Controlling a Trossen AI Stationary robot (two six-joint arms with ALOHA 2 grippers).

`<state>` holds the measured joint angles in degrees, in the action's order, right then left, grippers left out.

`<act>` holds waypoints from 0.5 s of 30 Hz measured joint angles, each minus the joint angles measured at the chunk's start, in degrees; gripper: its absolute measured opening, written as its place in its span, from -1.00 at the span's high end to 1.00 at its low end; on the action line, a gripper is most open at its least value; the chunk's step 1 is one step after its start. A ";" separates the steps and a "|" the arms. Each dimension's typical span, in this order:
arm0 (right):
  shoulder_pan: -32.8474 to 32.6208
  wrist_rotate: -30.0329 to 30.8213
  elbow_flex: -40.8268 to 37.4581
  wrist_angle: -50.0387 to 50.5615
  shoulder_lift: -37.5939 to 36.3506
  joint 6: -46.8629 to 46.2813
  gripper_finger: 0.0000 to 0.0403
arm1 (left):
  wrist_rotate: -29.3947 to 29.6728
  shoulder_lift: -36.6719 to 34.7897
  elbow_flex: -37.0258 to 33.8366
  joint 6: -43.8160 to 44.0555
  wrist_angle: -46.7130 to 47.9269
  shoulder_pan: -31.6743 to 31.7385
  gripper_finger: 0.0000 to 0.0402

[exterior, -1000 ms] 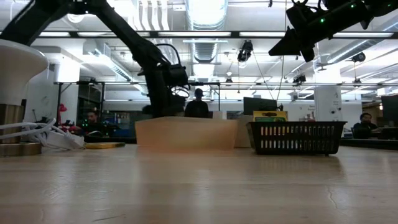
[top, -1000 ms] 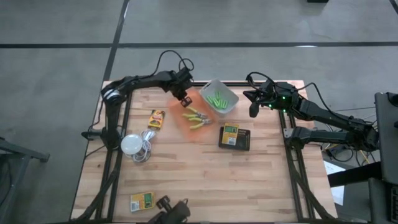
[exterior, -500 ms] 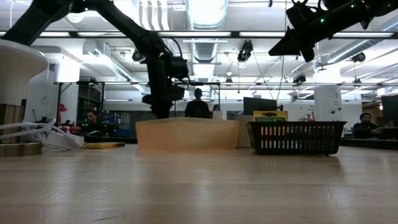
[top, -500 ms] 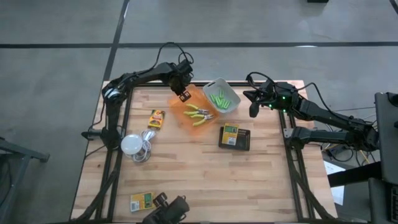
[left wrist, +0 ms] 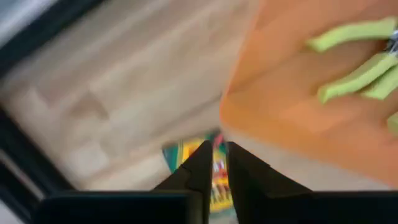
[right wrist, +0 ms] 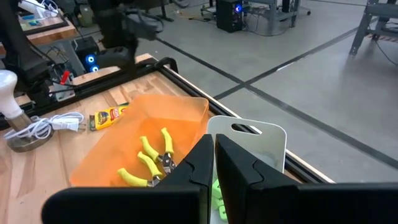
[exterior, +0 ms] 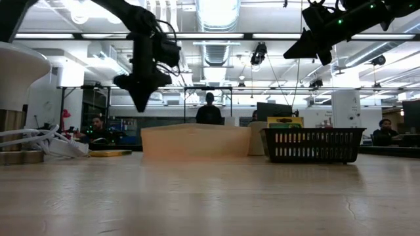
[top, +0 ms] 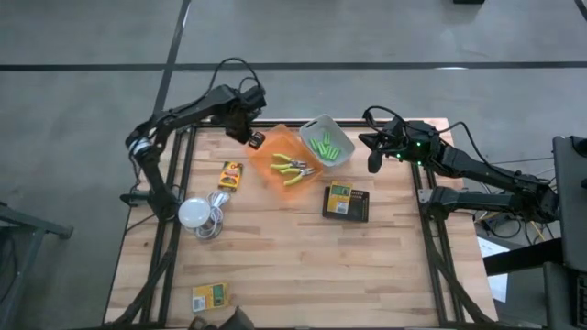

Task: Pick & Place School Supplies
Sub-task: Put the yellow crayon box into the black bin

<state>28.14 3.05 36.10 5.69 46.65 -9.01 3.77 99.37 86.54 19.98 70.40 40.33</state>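
The table (top: pixel 293 247) is pale wood, planked and matt. The orange bin (right wrist: pixel 155 127) looks like smooth translucent plastic; the grey bin (right wrist: pixel 261 146) is opaque matt plastic. The pliers (top: pixel 292 169) have rubbery green handles and metal jaws. The boxes (top: pixel 209 296) look like printed card.

Lab: exposed ceiling ducts (exterior: pixel 216 39), workstations behind.

Ceiling lights (exterior: pixel 216 13) are glaring white in the low view, leaving both arms showing as dark silhouettes. The left wrist view is blurring heavily. Even, soft light is falling on the table (top: pixel 275 247), casting faint shadows.
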 joint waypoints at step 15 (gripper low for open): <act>0.00 0.00 0.00 0.01 0.00 0.02 0.91 | -12.00 -7.51 -27.18 16.00 -14.92 -0.71 0.34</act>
<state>28.14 3.05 36.10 5.69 46.65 -8.99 -8.24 91.85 59.37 35.99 55.48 39.62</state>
